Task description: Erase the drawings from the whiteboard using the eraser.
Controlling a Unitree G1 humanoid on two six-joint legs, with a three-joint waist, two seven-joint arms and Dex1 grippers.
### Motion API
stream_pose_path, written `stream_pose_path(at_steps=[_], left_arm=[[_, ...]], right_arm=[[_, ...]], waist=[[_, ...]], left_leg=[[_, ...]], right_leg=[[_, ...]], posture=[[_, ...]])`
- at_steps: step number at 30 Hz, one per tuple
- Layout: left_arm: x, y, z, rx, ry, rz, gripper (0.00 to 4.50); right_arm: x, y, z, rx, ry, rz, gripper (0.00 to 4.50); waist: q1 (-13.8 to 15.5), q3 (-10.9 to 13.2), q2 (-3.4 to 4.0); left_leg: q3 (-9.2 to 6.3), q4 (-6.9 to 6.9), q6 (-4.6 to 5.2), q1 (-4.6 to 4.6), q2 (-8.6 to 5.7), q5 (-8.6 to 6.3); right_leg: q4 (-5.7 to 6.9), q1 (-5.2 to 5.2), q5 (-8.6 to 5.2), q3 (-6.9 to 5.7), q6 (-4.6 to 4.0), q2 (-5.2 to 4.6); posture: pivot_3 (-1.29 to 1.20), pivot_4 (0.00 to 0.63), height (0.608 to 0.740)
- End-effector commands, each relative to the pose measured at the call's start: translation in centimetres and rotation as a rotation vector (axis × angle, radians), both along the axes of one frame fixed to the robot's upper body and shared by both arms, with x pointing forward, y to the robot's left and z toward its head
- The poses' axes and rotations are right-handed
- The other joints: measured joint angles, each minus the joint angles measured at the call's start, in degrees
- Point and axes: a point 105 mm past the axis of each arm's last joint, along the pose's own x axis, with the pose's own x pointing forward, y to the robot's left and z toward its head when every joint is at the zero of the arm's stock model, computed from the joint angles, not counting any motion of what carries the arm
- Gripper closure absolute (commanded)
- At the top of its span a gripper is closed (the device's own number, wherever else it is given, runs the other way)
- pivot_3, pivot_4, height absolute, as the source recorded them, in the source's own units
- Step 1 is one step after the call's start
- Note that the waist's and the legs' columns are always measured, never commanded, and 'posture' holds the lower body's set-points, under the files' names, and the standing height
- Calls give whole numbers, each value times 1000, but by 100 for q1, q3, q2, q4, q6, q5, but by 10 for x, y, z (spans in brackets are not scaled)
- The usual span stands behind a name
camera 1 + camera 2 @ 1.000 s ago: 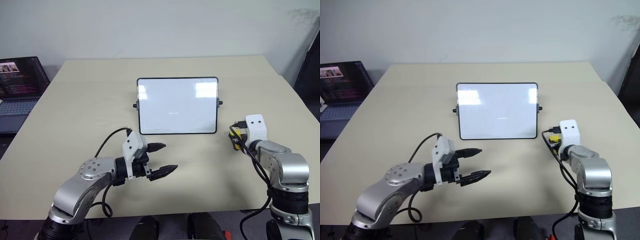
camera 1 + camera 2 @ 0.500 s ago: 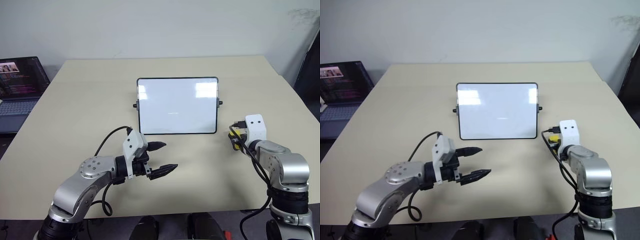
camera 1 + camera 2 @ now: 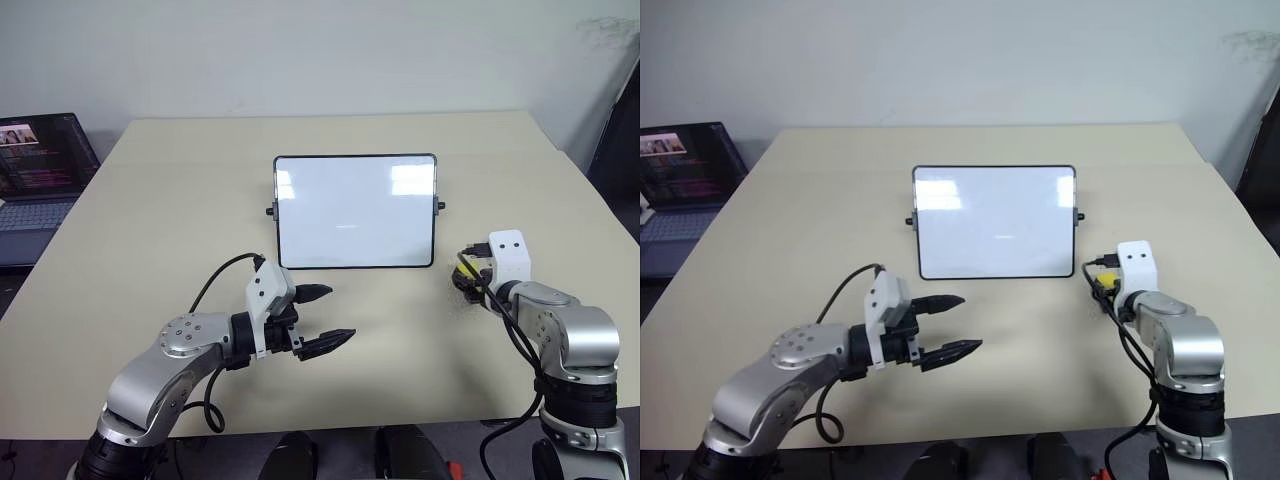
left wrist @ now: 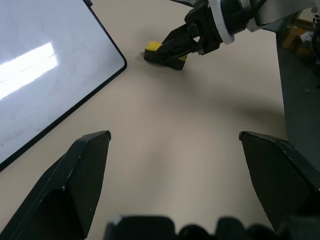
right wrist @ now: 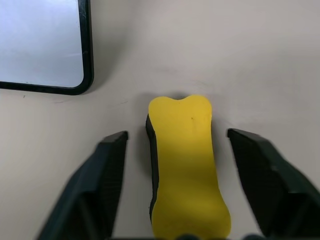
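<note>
No brand or label readable on eraser [image 5: 186, 165] or whiteboard [image 3: 355, 211]. Laptop [image 3: 38, 170] screen text too small to be read; laptop cut off at frame edge. Drawings not made out on glossy board face; only glare patches and faint central smudge seen. Eraser lying flat on table [image 3: 180, 230], just beside board's right lower corner, between spread fingers of right gripper [image 5: 181, 187], untouched by them. Left gripper [image 3: 322, 318] held wide open, empty, above table in front of board.
</note>
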Motion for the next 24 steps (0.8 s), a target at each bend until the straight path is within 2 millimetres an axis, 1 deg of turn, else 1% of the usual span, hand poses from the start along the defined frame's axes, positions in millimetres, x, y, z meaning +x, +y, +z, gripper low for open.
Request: stream_pose_path(at_steps=[1,4,8,10,12,13,15,17,18,19,22,24], left_arm=[[-4,-2,6,-6,-26,-20,0],[-4,-1,6,-6,-26,-19,0],[-2,1,7,-6,-32,-13,0],[8,6,17,-23,-86,38,0],[24,15,29,-56,-156,150,0],[30,19,33,-69,-177,197,0],[33,20,36,-94,-188,240,0],[36,23,30,-90,-198,342,0],[39,27,26,-76,-215,422,0],[41,31,23,-65,-228,476,0],[41,39,14,-63,-242,595,0],[40,45,7,-35,-261,663,0]], right_arm=[[2,-2,11,-9,-43,-11,51],[2,-1,13,1,-50,-15,51],[5,5,22,32,-76,-11,51],[7,9,37,41,-125,-20,51],[7,9,51,42,-168,-32,51],[7,9,55,44,-178,-37,51],[7,5,59,30,-202,-58,51],[4,-7,66,-35,-264,-94,51],[1,-14,68,-66,-293,-117,51],[-2,-17,69,-84,-312,-130,51],[-13,-24,64,-95,-355,-162,51],[-21,-31,63,-117,-418,-183,51]], waist=[[0,0,0],[0,0,0],[-6,0,1],[-5,2,3],[6,3,5],[11,2,4],[12,2,3],[12,2,4],[13,1,4],[15,1,4],[24,2,3],[30,1,3]], left_leg=[[0,0,0,0,0,0],[-1,0,0,0,0,0],[1,0,0,1,1,0],[1,0,0,1,1,0],[-2,1,0,0,1,0],[-3,2,0,0,0,0],[-6,2,-1,-1,1,0],[-4,-1,-2,-1,0,1],[-3,-1,-3,-4,0,1],[-3,-3,-6,-5,0,2],[-4,-3,-13,-11,0,0],[-3,-3,-13,-10,1,-1]], right_leg=[[0,0,0,0,0,0],[0,0,0,0,0,0],[1,0,0,0,0,0],[2,0,0,-1,0,1],[2,0,0,-1,0,1],[2,0,0,-2,0,0],[0,0,0,-4,-1,0],[-5,1,0,-2,0,-1],[-8,0,0,-2,0,-2],[-15,0,0,1,0,-3],[-20,-2,-3,10,5,-5],[-19,-2,-3,8,5,-5]], posture=[[0,150,740],[0,150,740],[0,150,740],[0,150,740],[0,150,740],[0,150,740],[0,150,740],[0,150,740],[0,150,740],[0,150,740],[0,150,740],[0,150,740]])
